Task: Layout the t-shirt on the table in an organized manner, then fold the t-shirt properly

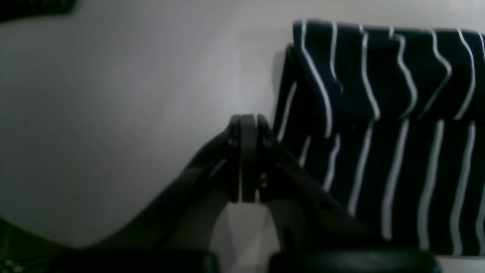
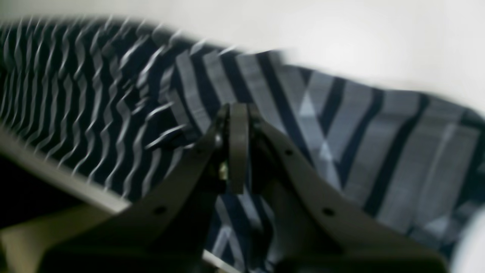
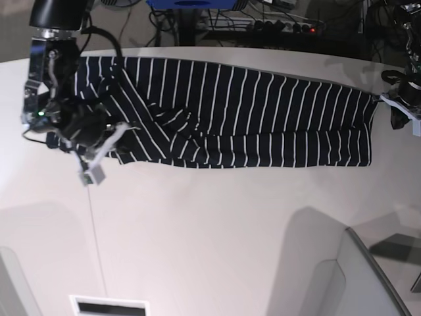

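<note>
The t-shirt [image 3: 223, 112] is stretched out in a long dark band across the far half of the table [image 3: 210, 224], white stripes running crosswise, and it's folded over on itself lengthwise, with a bunched, rumpled patch towards the base view's left where the fabric piles into creases. The near edge runs fairly straight; the far edge follows the table's curved rim. Over at that rumpled end sits the right gripper [image 3: 92, 164], raised well above the shirt's near-left part, and its wrist camera shows the jaws pressed together right over striped cloth [image 2: 341, 132], though the blur there won't let me say whether any fabric is caught between them. Now to the other end: the left gripper [image 3: 398, 108] is just off the shirt's far-right corner, and from its wrist view the jaws are closed tight on nothing, tips [image 1: 244, 125] hovering above bare white tabletop [image 1: 113, 113] with the folded edge of the shirt [image 1: 379, 132] just beside them. Beyond the table's far rim lie cables and a power strip [image 3: 283, 26] in shadow.
</note>
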